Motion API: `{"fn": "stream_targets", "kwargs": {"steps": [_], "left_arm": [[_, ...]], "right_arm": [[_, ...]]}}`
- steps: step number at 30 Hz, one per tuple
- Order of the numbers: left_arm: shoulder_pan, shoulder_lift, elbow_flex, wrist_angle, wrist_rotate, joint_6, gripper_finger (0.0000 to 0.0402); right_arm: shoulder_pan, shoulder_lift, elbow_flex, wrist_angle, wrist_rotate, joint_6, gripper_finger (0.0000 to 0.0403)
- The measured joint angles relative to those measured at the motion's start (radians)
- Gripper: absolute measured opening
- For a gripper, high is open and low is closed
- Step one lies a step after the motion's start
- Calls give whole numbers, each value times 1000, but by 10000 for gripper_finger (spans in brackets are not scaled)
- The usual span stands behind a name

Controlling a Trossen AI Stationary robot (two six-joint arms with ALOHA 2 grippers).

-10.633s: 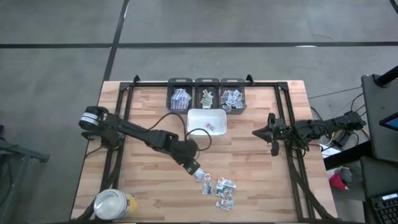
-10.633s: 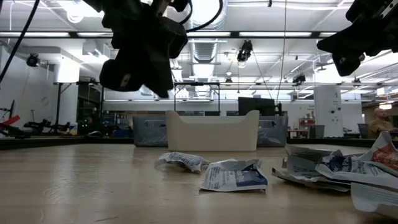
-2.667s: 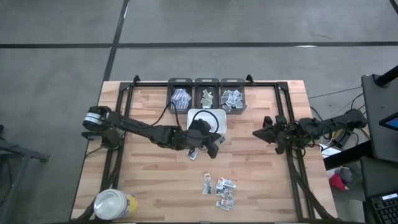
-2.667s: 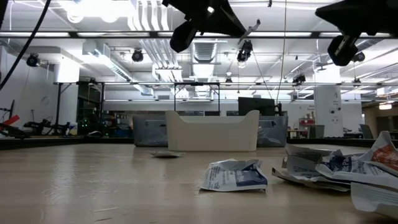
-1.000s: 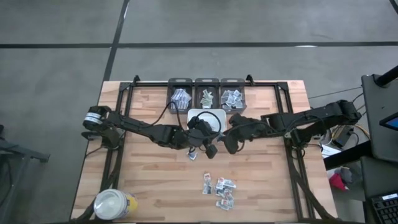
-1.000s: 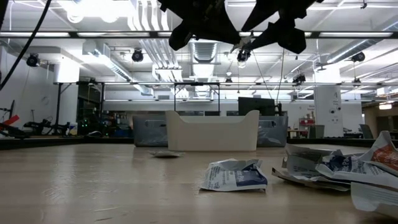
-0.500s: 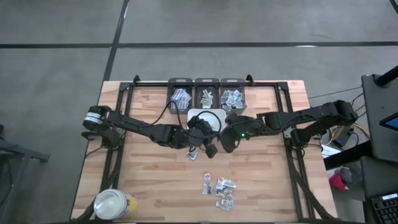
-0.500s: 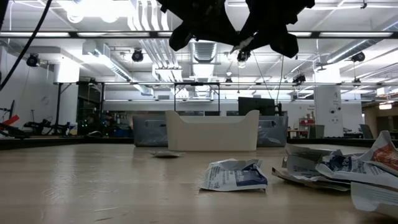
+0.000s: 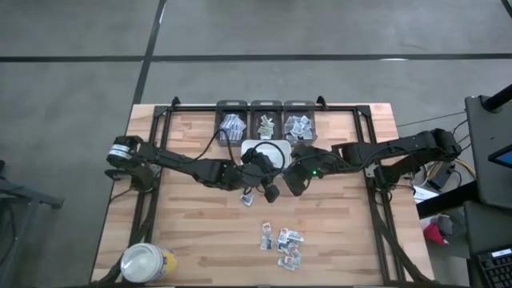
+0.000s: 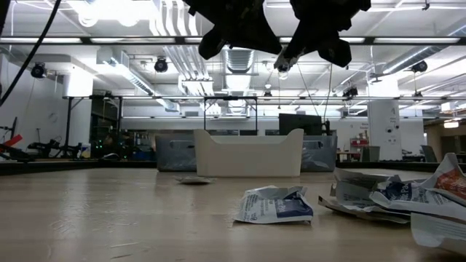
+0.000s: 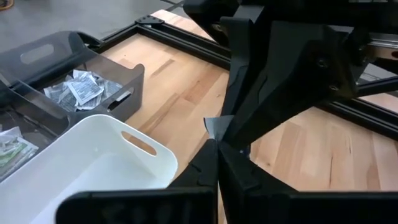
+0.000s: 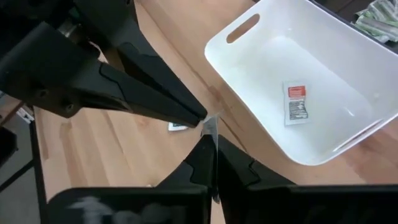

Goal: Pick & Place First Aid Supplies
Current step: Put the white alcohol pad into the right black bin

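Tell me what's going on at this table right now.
Two robot arms meet above the table beside the white tray. The left gripper and right gripper are both shut on one small packet, tip to tip, as if handing it over. One packet with red print lies in the tray. A loose pile of packets waits nearer the front edge.

**Wooden worktable with tray, bins and jar**

A light wooden table [image 9: 192, 224] with a black metal frame [image 9: 264, 106] around its edges stands on a grey floor. Along the far side sit three dark grey bins [image 9: 266, 120] in a row, touching each other. Just in front of the middle bin is a white rectangular tray [image 12: 298, 81] with cut-out handles. A round yellow jar with a white lid [image 9: 146, 262] stands at the near left corner, well apart from the tray.
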Motion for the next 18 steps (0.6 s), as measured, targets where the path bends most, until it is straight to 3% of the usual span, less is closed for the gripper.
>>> {"fn": "stream_targets", "kwargs": {"steps": [10,18], "left_arm": [[24,-23,0,-74,-7,15,69],[21,-62,-44,-205,-26,59,68]], "right_arm": [[-43,-1,0,-113,15,-75,8],[-214,-1,7,-154,55,-246,8]]}}
